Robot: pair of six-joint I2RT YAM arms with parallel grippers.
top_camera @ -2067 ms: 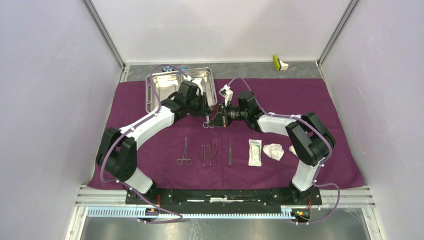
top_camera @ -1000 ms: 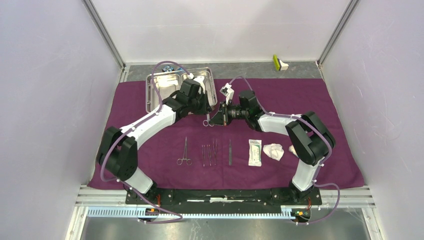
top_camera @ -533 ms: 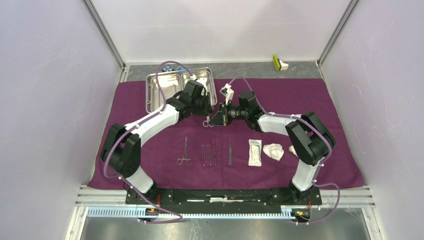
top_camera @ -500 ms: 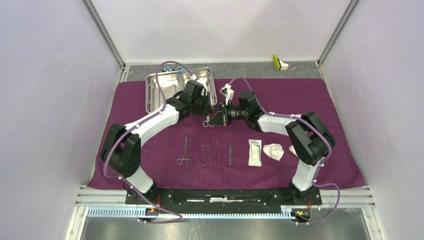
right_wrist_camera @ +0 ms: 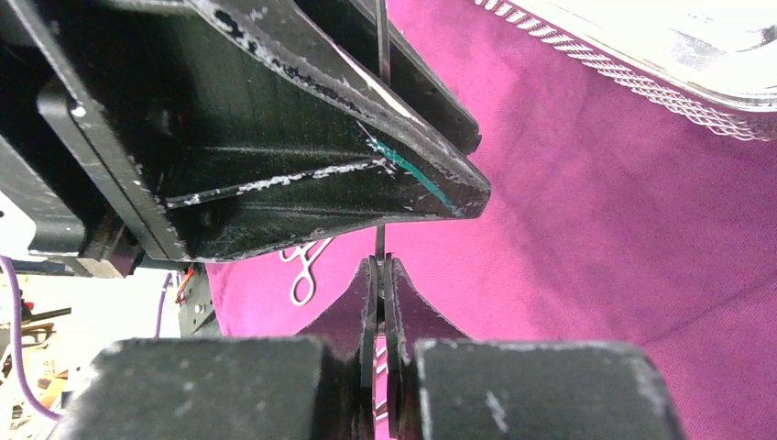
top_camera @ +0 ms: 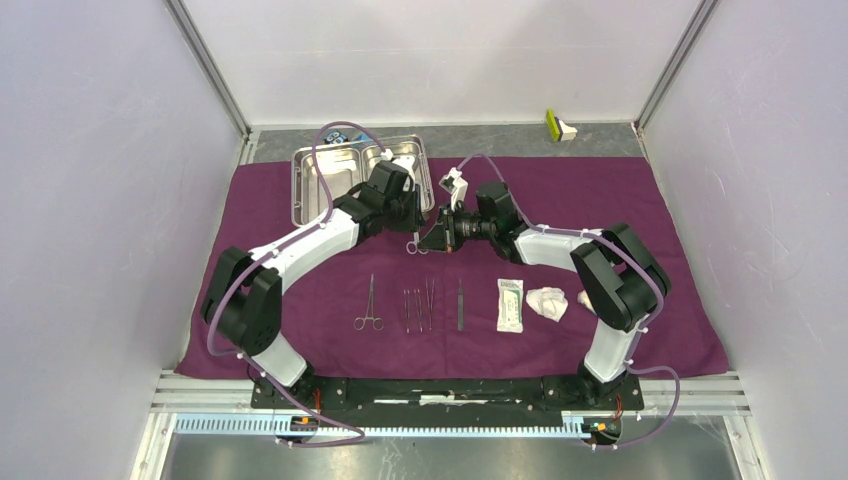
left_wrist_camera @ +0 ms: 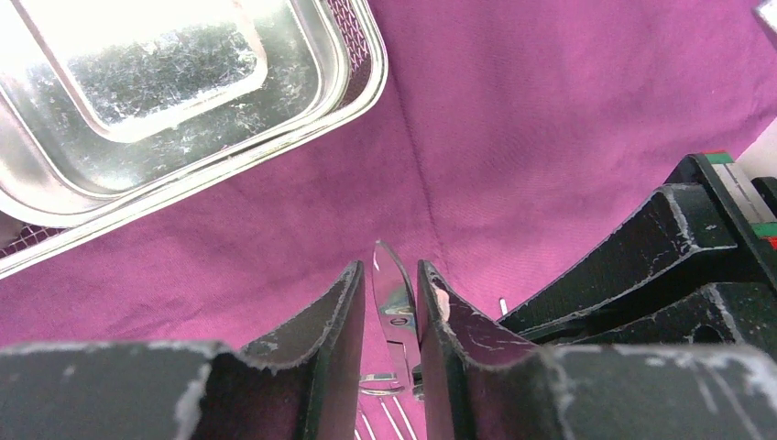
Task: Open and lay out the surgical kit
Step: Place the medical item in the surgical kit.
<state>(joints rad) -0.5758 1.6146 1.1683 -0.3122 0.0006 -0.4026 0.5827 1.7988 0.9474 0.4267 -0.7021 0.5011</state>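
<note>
Left wrist, scissors' blades between parted left jaws

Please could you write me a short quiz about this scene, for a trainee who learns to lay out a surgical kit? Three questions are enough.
1. True or false: the steel tray stands near the far left corner of the purple cloth.
2. What does the right gripper pinch? A) a thin metal instrument; B) a fold of the cloth; C) the tray's rim.
3. Fill in: in the near row, just right of the white packet, lie the ____.
Key: 1 true; 2 A; 3 white gauze wads.
</note>
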